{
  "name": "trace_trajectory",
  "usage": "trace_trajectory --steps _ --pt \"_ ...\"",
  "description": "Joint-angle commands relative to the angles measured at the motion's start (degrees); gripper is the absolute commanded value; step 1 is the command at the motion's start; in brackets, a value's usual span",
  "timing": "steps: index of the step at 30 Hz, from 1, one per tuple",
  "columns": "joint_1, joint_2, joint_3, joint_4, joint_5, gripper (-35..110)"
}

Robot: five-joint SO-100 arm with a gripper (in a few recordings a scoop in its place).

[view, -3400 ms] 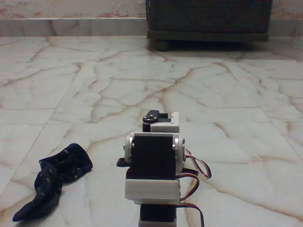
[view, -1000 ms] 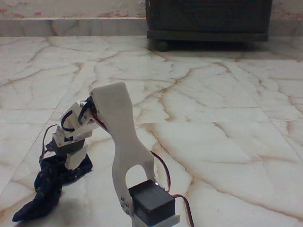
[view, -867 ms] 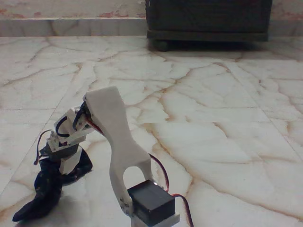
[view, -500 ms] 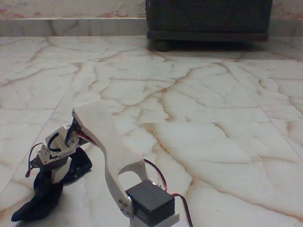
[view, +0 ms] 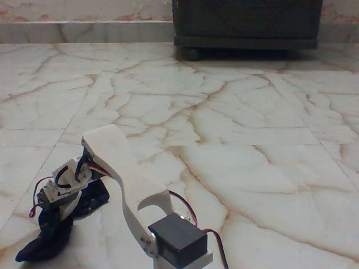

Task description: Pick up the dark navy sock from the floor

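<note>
The dark navy sock lies crumpled on the floor at the lower left of the fixed view. My white arm bends leftward from its base at the bottom edge, and the gripper points down onto the upper part of the sock, touching it. The wrist block and wires hide most of the fingers, so how the jaws stand is unclear. The sock's lower end trails toward the bottom left corner.
A dark wooden piece of furniture on round feet stands at the back, centre to right. A low stone ledge runs along the back wall. Open marble floor spreads to the right and middle.
The arm has swung left from its folded pose and lowered. The gripper has come down onto the sock's upper part; the sock has bunched slightly under it.
</note>
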Motion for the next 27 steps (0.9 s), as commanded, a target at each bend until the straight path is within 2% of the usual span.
trace_trajectory --steps 1,6,16,20,27 --pt "0.53 0.44 0.26 0.26 0.97 0" --pt "1.49 2.46 2.99 0.09 4.31 0" --pt "5.63 21.80 19.95 -0.79 4.22 0" --pt "7.29 30.32 27.33 0.53 0.18 0" --pt "13.80 47.11 45.18 -4.13 -10.28 0"
